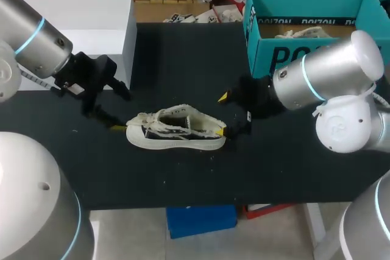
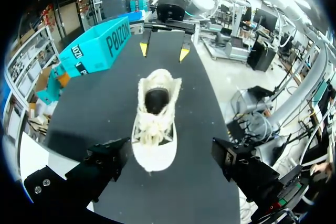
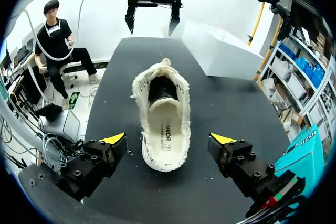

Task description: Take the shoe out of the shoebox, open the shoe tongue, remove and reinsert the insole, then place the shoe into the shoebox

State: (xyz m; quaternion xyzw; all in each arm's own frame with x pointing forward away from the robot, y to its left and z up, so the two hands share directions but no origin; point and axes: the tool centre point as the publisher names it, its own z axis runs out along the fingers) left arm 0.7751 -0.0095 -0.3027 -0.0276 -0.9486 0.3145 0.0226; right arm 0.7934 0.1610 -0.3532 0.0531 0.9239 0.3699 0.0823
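A cream low-top shoe (image 1: 175, 131) lies on its sole in the middle of the black table (image 1: 183, 59), outside the teal shoebox (image 1: 304, 28). Its toe points toward my left gripper (image 1: 119, 111) and its heel toward my right gripper (image 1: 226, 114). In the right wrist view the heel of the shoe (image 3: 163, 124) sits between the spread fingers of the right gripper (image 3: 168, 140), untouched, and the insole (image 3: 165, 137) shows inside. In the left wrist view the toe of the shoe (image 2: 155, 124) reaches between the wide fingers of the left gripper (image 2: 168, 161). Both grippers are open and hold nothing.
A white box (image 1: 91, 22) stands at the back left of the table, behind my left arm. The teal shoebox (image 2: 94, 48) is at the back right with its top open. Bare black tabletop lies in front of the shoe, toward the near edge.
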